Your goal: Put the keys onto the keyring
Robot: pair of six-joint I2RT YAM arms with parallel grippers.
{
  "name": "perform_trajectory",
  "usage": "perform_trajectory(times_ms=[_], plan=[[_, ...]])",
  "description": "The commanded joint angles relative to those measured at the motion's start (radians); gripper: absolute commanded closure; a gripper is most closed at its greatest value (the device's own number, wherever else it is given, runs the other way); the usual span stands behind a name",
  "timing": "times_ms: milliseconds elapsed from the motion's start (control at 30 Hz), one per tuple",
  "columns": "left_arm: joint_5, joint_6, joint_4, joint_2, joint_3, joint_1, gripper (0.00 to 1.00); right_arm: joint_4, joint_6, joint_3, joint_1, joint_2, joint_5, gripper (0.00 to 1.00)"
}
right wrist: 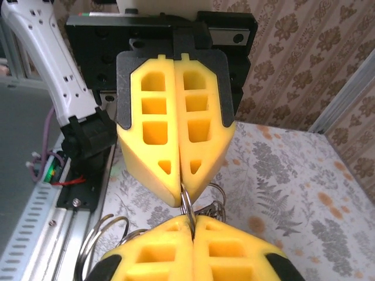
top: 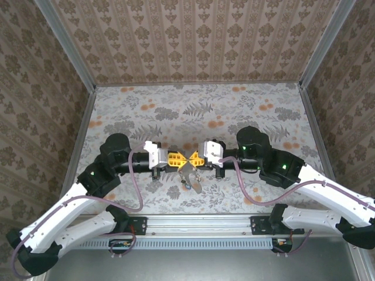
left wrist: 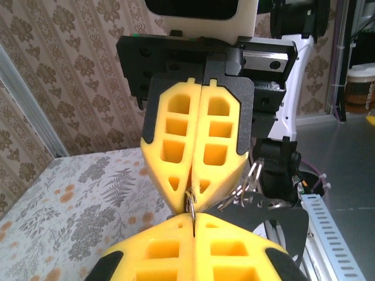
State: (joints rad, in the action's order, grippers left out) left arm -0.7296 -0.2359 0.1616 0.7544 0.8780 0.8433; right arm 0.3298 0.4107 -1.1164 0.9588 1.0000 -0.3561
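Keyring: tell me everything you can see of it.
The keyring looks like a thin silvery wire loop, seen edge-on. It is pinched in the shut left gripper and the shut right gripper, which meet tip to tip above the table. More wire loops dangle beside it.

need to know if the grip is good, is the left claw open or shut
Shut: the left claw has its yellow fingers pressed together with no gap, pinching a metal ring at the tips.
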Motion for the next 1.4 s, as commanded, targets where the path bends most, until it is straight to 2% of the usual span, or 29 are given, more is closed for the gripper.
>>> perform_trajectory(times_ms=[0,167,267,367,533,600,633,667,800,867,1033,1167,1367], plan=[[-0.049,0.059,-0.138,-0.013,-0.009,0.004,1.00,-0.040,0.000,0.007,-0.004,-0.003,-0.013,1.00],[0.221,-0.065,0.108,0.026,0.085,0.025,1.00,-0.050,0.003,0.001,-0.003,-0.019,0.123,1.00],[0.344,-0.121,0.194,0.058,0.131,0.055,0.95,-0.033,0.013,-0.018,-0.002,0.005,0.185,1.00],[0.416,-0.162,0.251,0.095,0.168,0.079,0.89,-0.026,0.015,-0.033,0.003,0.027,0.187,1.00],[0.455,-0.201,0.293,0.142,0.206,0.105,0.82,-0.003,0.030,-0.059,0.009,0.054,0.209,1.00],[0.451,-0.204,0.291,0.149,0.209,0.111,0.82,0.008,0.034,-0.068,0.013,0.064,0.219,1.00],[0.441,-0.208,0.292,0.152,0.212,0.111,0.93,0.012,0.036,-0.070,0.016,0.067,0.224,1.00],[0.430,-0.212,0.298,0.158,0.216,0.112,1.00,0.014,0.039,-0.069,0.019,0.069,0.228,1.00],[0.384,-0.201,0.266,0.144,0.198,0.113,1.00,-0.004,0.042,-0.047,0.024,0.045,0.200,1.00],[0.322,-0.180,0.229,0.117,0.179,0.103,1.00,-0.027,0.036,-0.024,0.023,0.022,0.159,0.99],[0.128,-0.092,0.073,0.041,0.103,0.054,1.00,-0.015,0.037,-0.013,0.023,0.012,0.049,0.83],[0.032,-0.051,0.008,0.006,0.075,0.027,1.00,-0.010,0.036,-0.014,0.023,0.018,0.023,0.84],[-0.047,0.034,-0.123,-0.023,0.024,-0.016,1.00,-0.022,0.030,-0.012,0.023,0.012,-0.002,0.90]])
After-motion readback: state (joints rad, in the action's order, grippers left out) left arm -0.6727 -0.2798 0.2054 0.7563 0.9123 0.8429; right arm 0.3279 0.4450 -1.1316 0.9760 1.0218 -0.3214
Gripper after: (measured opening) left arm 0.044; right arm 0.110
